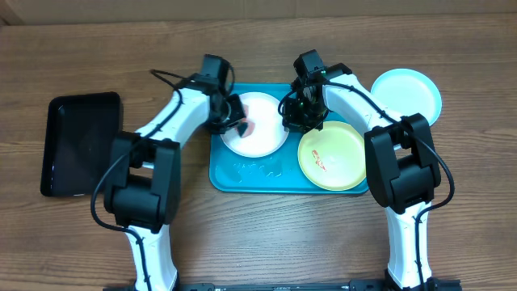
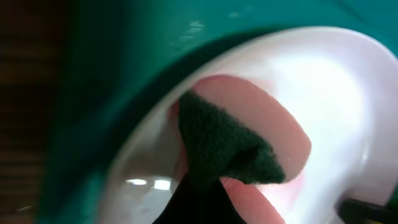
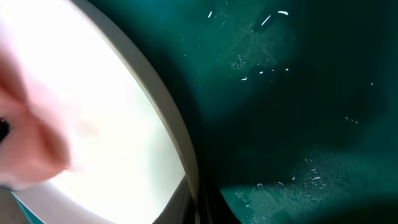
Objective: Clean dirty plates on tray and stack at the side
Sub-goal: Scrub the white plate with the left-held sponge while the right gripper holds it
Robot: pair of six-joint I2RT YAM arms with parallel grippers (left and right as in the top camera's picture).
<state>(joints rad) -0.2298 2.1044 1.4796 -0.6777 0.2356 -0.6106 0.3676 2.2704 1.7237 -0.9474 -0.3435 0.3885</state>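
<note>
White round plastic plate (image 1: 262,139) lies in the left half of the large turquoise rectangular plastic tray (image 1: 250,172), mid-table. A pink sponge with a dark green scouring face (image 1: 245,126) rests on the plate's left part.

Left gripper (image 1: 234,120): closed on the sponge, pressing it onto the plate.

Right gripper (image 1: 295,121): jaws closed, at the plate's right rim. Cannot tell whether the rim is pinched.

Yellow-green round plastic plate (image 1: 333,155) lies in the tray's right half, with a small red smear left of its centre. Water droplets sit on the tray floor in front of the white plate.

Pale aqua round plastic plate (image 1: 406,95) lies off the tray, on the wooden table (image 1: 472,210) just beyond its far right corner.

Black rectangular plastic tray (image 1: 81,144) sits well apart to the left.
</note>
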